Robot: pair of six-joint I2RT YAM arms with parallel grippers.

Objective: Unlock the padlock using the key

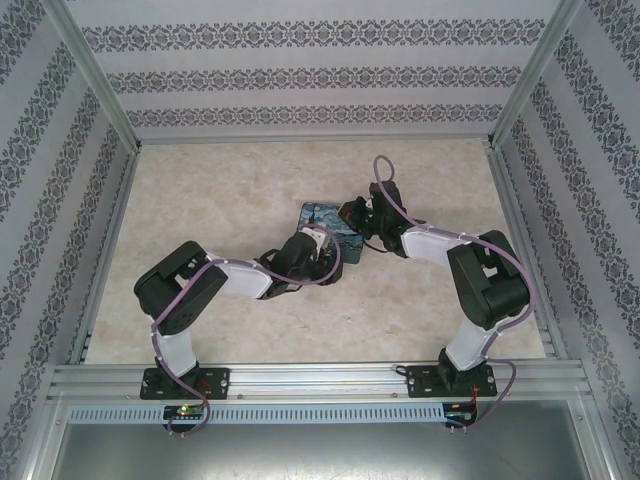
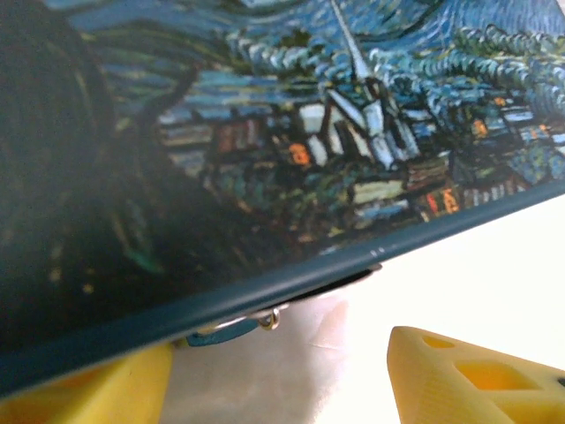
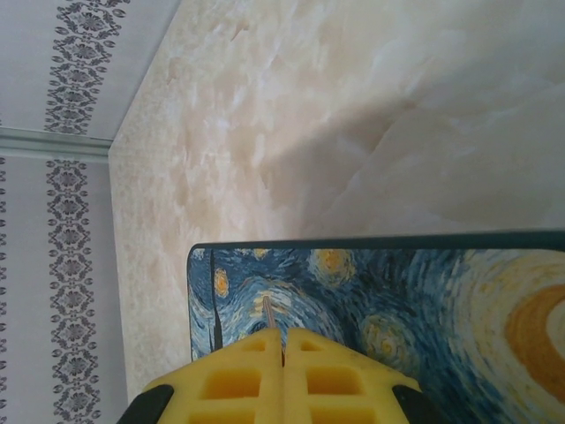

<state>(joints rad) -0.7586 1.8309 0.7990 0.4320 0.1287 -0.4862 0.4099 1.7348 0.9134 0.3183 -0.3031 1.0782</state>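
Both arms reach in to the centre of the counter (image 1: 220,200), meeting at the starry-night tin (image 1: 318,213). Left gripper (image 1: 312,243) is at the tin's near side and right gripper (image 1: 355,215) at its right side. Left wrist view: left gripper (image 2: 274,371) has its jaws released, the two yellow fingers (image 2: 477,375) well apart with bare counter (image 2: 494,265) between them. The tin (image 2: 353,132) lies close above them, painted face to the camera. The padlock (image 2: 221,332) shows just under the tin's dark lower edge, between the fingers and nearer the left one. A sliver of its blue body and a bit of silver shackle are visible and the rest is hidden by the tin. Cannot tell whether padlock and tin touch. Right wrist view: right gripper (image 3: 282,340) has its jaws clenched, yellow fingers pressed together on the key (image 3: 267,316). A thin pale tip of the key sticks out past the fingertips, over the corner of the tin (image 3: 424,300). Counter (image 3: 335,115) lies beyond the tin's edge.
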